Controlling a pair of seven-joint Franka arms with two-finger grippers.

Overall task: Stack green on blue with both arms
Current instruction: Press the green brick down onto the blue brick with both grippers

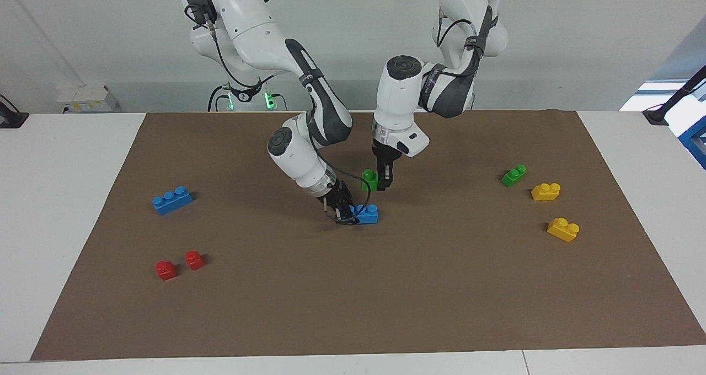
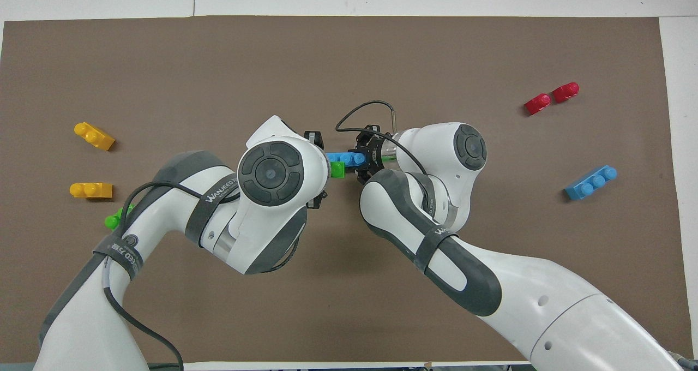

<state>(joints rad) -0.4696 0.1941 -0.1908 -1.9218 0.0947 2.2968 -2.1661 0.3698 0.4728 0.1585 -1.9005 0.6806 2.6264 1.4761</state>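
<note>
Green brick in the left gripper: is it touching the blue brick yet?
Apart. In the facing view the green brick hangs above the blue brick, brown mat showing between them.

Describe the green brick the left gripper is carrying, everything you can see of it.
The green brick is a small, glossy bright green plastic piece with round studs on top, upright. The left gripper is shut on its side, holding it in the air well above the blue brick, which the right gripper pins on the mat. They look not yet joined.
</note>
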